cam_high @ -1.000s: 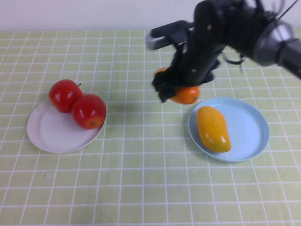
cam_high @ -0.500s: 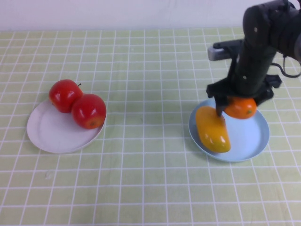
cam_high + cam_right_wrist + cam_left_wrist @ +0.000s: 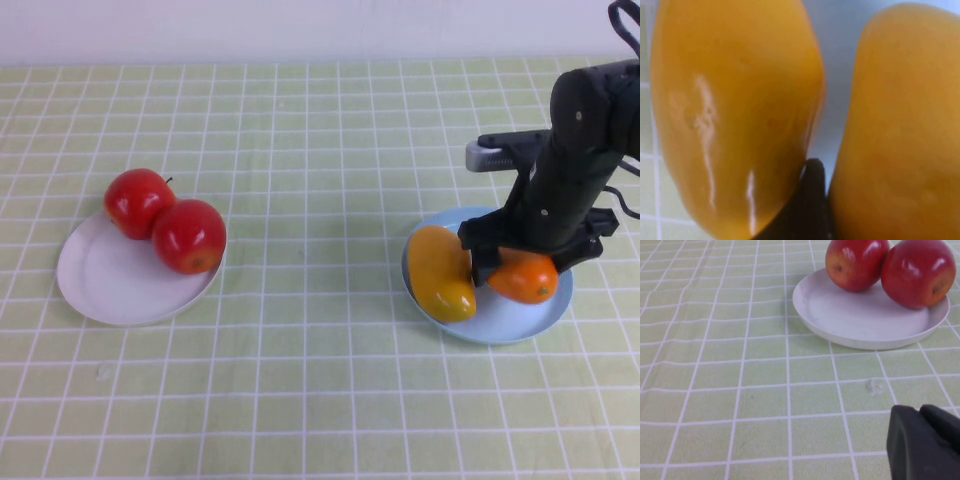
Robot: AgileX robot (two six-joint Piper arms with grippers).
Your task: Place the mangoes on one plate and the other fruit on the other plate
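My right gripper (image 3: 517, 268) is open around a mango (image 3: 527, 280) that rests on the light blue plate (image 3: 497, 334), right beside the second mango (image 3: 441, 272) that lies in the plate's left part. In the right wrist view the released mango (image 3: 900, 130) and the lying mango (image 3: 735, 115) fill the picture, with one dark finger (image 3: 809, 200) between them. Two red apples (image 3: 137, 202) (image 3: 189, 236) sit on the white plate (image 3: 105, 290) at the left. My left gripper (image 3: 920, 412) shows only in its wrist view, shut, just above the cloth, short of the white plate (image 3: 865, 322).
A green cloth with a white grid (image 3: 300, 380) covers the whole table. The pale wall runs along the far edge (image 3: 250, 30).
My right arm carried the mango from the table's middle rightward over the blue plate, then lowered it beside the lying mango. The apples and white plate stayed put.
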